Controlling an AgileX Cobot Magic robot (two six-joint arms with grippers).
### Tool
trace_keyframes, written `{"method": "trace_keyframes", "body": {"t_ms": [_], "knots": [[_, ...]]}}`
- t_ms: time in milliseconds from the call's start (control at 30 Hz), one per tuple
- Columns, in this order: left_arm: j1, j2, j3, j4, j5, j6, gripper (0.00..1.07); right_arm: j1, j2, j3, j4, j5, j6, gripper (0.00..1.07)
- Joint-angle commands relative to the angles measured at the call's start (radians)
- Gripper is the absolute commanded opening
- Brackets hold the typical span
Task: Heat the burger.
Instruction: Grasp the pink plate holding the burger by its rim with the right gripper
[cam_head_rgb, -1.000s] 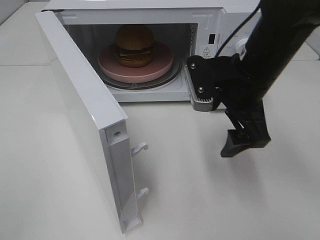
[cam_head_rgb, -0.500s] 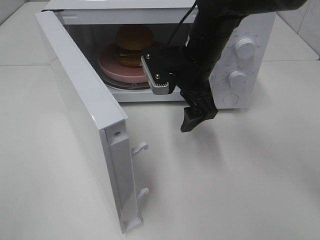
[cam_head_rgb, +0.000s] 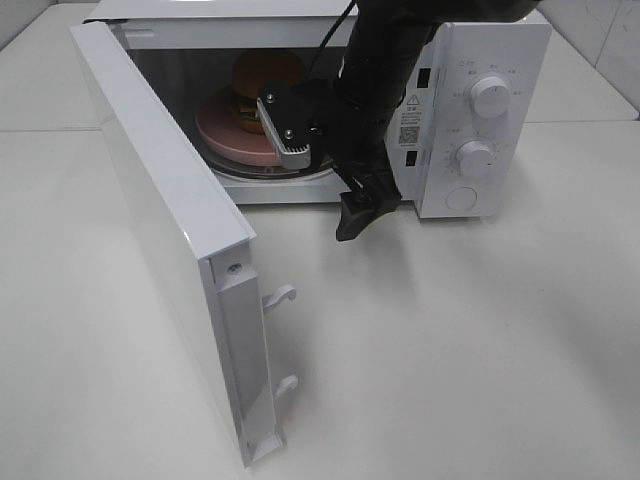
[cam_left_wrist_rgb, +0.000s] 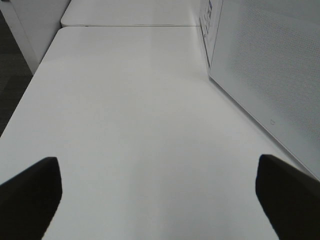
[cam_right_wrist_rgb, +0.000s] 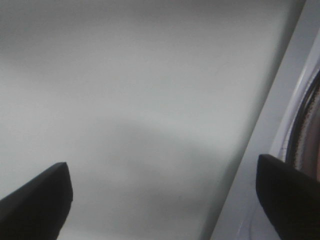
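my left pincer (cam_left_wrist_rgb: 160, 200) is spread wide over the bare table (cam_left_wrist_rgb: 125, 100), beside the outer face of the microwave door (cam_head_rgb: 170, 220), which stands open. inside the microwave (cam_head_rgb: 520, 130) the burger (cam_head_rgb: 265, 75) sits on the pink plate (cam_head_rgb: 225, 135). my right pincer (cam_head_rgb: 320, 175), also wide and empty, hangs before the opening, partly covering the plate.

White table (cam_head_rgb: 480, 350) — white microwave (cam_head_rgb: 482, 120) stands on it, door (cam_head_rgb: 165, 225) swung open.
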Motion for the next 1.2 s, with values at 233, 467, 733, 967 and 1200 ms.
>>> {"method": "trace_keyframes", "body": {"t_ms": [233, 467, 733, 967, 1200], "knots": [[0.002, -0.006, 0.002, 0.002, -0.002, -0.005, 1.01, 0.001, 0.112, -0.184, -0.001, 0.051, 0.027, 0.97], [0.002, -0.006, 0.002, 0.002, -0.002, -0.005, 1.01, 0.001, 0.162, -0.272, -0.002, 0.067, 0.059, 0.97], [0.002, -0.006, 0.002, 0.002, -0.002, -0.005, 1.01, 0.001, 0.184, -0.301, -0.003, 0.054, 0.092, 0.97], [0.002, -0.006, 0.002, 0.002, -0.002, -0.005, 1.01, 0.001, 0.196, -0.321, -0.002, 0.053, 0.108, 0.97], [0.002, -0.006, 0.002, 0.002, -0.002, -0.005, 1.01, 0.001, 0.196, -0.323, -0.003, 0.052, 0.119, 0.97]]}}
